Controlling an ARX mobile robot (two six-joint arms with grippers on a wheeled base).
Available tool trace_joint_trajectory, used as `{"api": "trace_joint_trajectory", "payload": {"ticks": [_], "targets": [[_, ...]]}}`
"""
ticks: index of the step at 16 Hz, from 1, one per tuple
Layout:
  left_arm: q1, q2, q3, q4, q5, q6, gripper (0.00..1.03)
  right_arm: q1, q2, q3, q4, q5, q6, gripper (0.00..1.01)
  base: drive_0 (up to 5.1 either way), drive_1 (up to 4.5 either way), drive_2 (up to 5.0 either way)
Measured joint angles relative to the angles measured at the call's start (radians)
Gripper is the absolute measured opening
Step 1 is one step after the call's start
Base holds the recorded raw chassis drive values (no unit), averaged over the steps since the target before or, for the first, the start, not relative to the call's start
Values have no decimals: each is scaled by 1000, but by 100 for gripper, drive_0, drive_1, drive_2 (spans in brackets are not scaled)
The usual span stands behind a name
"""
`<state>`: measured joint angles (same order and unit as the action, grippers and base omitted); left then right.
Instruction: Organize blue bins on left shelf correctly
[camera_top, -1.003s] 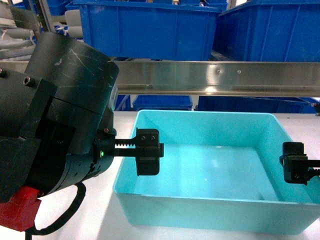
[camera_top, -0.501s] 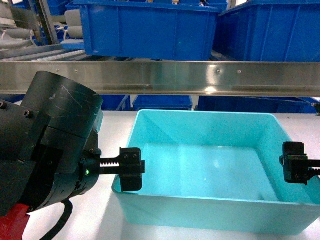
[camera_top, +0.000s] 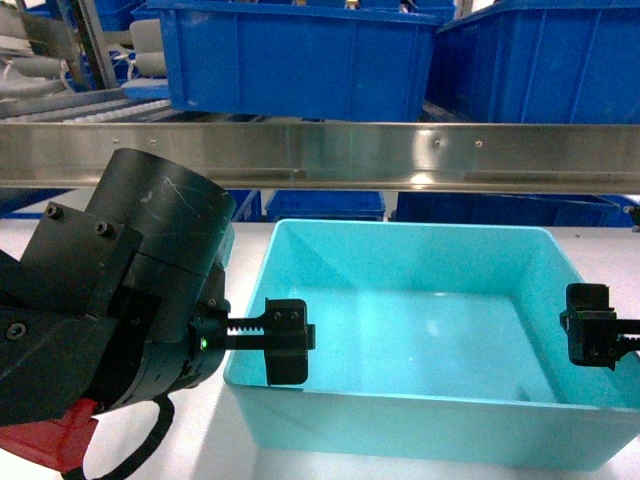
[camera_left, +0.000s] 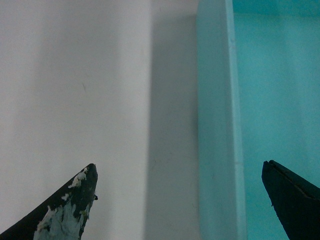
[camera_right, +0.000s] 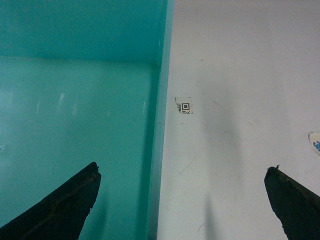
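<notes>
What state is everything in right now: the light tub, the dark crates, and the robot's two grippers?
Turquoise tub: empty, upright on the white table.
Left gripper: open, straddling the tub's left wall.
Right gripper: open, straddling the tub's right wall.
Dark blue crates: sitting on the steel shelf; contents not visible.
Small code sticker: lying flat on the table.

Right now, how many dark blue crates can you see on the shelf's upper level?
2: one dark blue crate at upper left, another at upper right. More crates may be hidden below the steel rail.
</notes>
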<state>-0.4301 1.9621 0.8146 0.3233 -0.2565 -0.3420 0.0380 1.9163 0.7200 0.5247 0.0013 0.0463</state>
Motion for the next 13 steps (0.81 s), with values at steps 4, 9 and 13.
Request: {"api": "trace_joint_trajectory", "payload": {"ticks": [4, 9, 13], "targets": [[0, 8, 1, 14, 14, 0, 98, 0, 0, 0, 0, 0, 7, 95, 0, 0, 0], [-1, 8, 1, 14, 14, 2, 90, 1, 0, 0, 0, -3, 7, 20, 0, 0, 0], [-5, 8, 1, 15, 22, 2, 56, 0, 0, 0, 3, -9, 30, 2, 0, 0, 0]]}}
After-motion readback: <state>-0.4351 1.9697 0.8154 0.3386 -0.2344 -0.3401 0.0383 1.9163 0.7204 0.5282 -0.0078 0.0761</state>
